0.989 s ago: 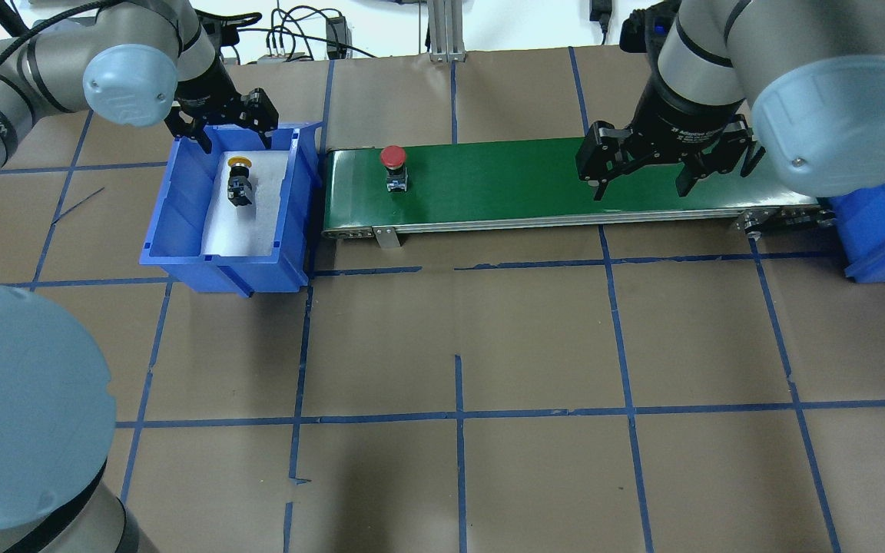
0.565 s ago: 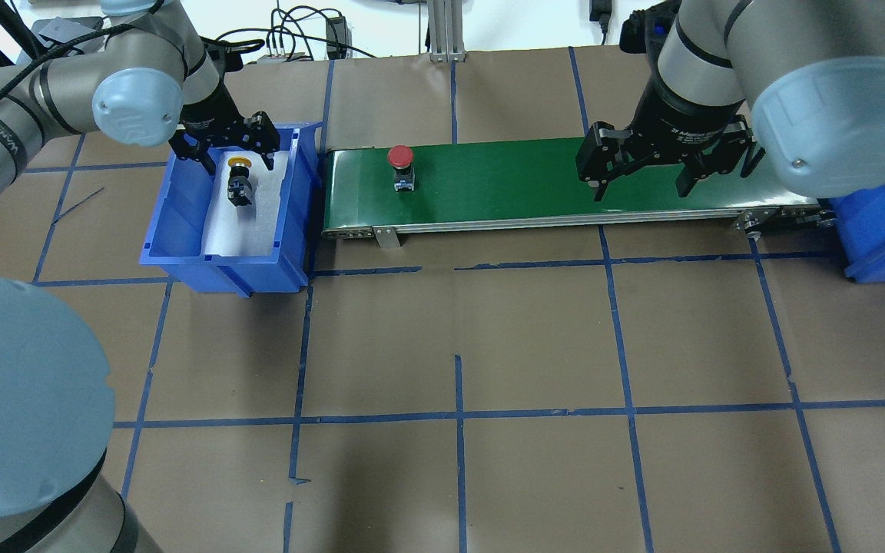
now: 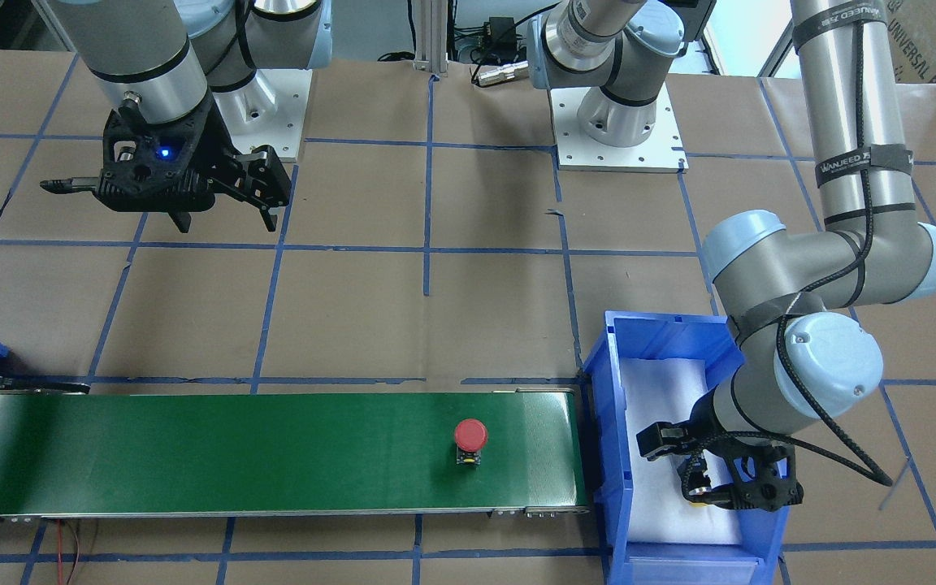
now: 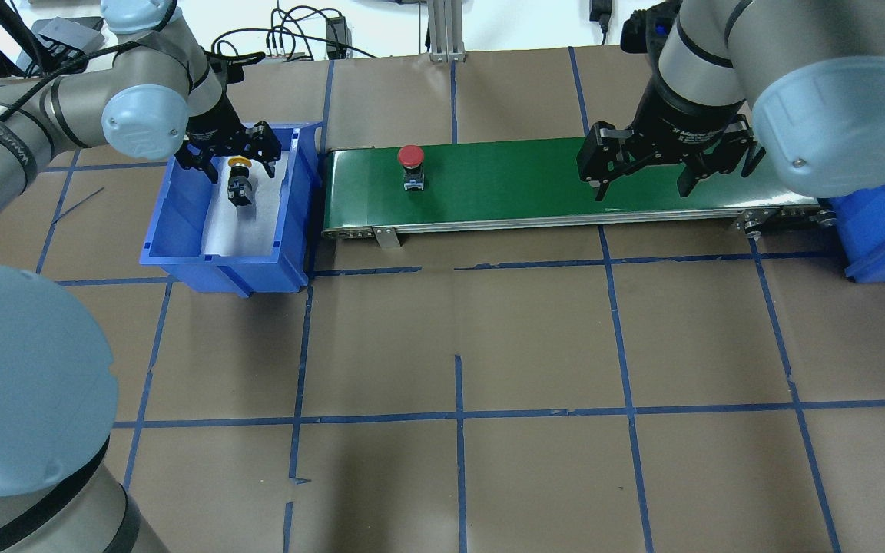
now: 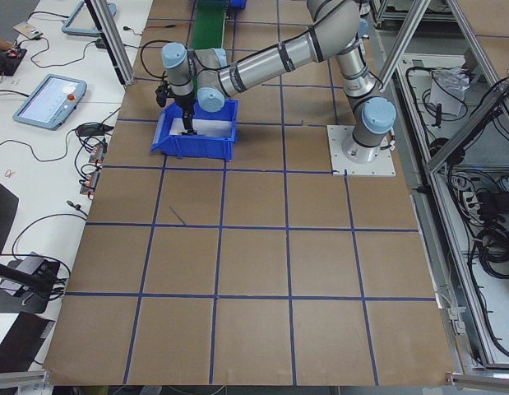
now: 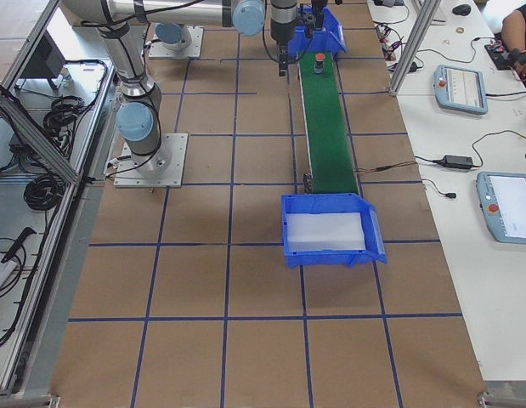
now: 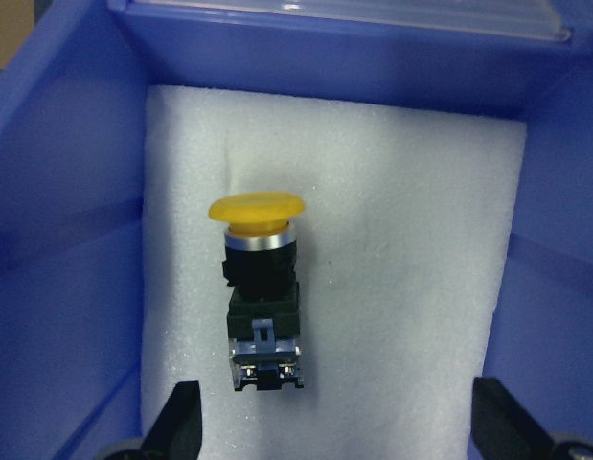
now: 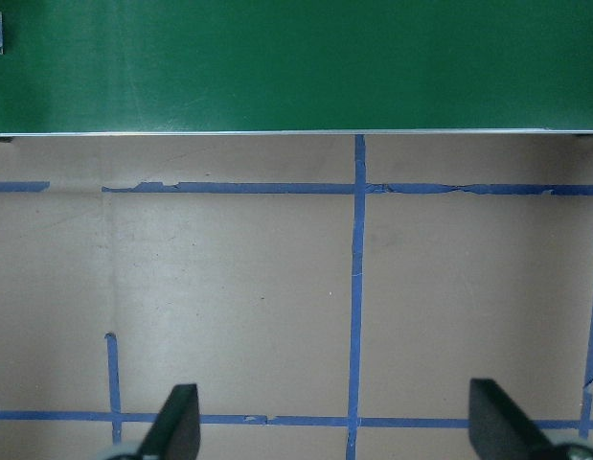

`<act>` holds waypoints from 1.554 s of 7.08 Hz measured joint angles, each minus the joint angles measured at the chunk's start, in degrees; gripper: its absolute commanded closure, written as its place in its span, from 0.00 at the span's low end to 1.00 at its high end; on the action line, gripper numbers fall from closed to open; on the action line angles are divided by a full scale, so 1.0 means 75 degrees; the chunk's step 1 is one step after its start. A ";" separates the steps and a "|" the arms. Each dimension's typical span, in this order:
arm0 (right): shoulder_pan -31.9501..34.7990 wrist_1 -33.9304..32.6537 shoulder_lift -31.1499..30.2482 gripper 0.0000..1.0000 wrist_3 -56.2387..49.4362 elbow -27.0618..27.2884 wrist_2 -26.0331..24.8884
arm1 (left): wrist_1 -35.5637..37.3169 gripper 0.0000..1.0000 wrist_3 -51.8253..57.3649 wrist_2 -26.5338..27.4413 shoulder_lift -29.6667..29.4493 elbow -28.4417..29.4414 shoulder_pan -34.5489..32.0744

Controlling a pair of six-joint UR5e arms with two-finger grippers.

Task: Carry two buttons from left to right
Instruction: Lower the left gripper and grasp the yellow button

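Observation:
The yellow button (image 4: pixel 239 184) lies on its side on white foam in the left blue bin (image 4: pixel 220 269); the left wrist view shows it (image 7: pixel 261 287) just ahead of the fingertips. My left gripper (image 4: pixel 227 157) is open, low inside the bin, over the button's black base. The red button (image 4: pixel 412 165) stands upright on the green conveyor belt (image 4: pixel 527 180) near its left end and also shows in the front view (image 3: pixel 470 439). My right gripper (image 4: pixel 642 188) is open and empty above the brown table paper beside the belt.
A second blue bin (image 4: pixel 873 230) with white foam stands at the belt's right end. Blue tape lines cross the brown table paper. The left bin's walls (image 7: pixel 66 192) stand close on both sides of my left gripper.
My left gripper has come down into the bin, closer to the yellow button. The red button has moved a little to the right along the belt. The right arm has not moved.

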 measured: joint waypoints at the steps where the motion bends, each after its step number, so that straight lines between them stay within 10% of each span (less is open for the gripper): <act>1: 0.0001 0.0000 0.0000 0.00 0.0000 0.0000 0.0005 | 0.0165 0.02 -0.0001 0.0003 -0.0012 -0.0083 0.0003; 11: 0.0009 0.0003 -0.0008 0.00 -0.0009 0.0007 -0.0021 | 0.0570 0.07 0.0003 0.0020 -0.0182 -0.0293 0.0005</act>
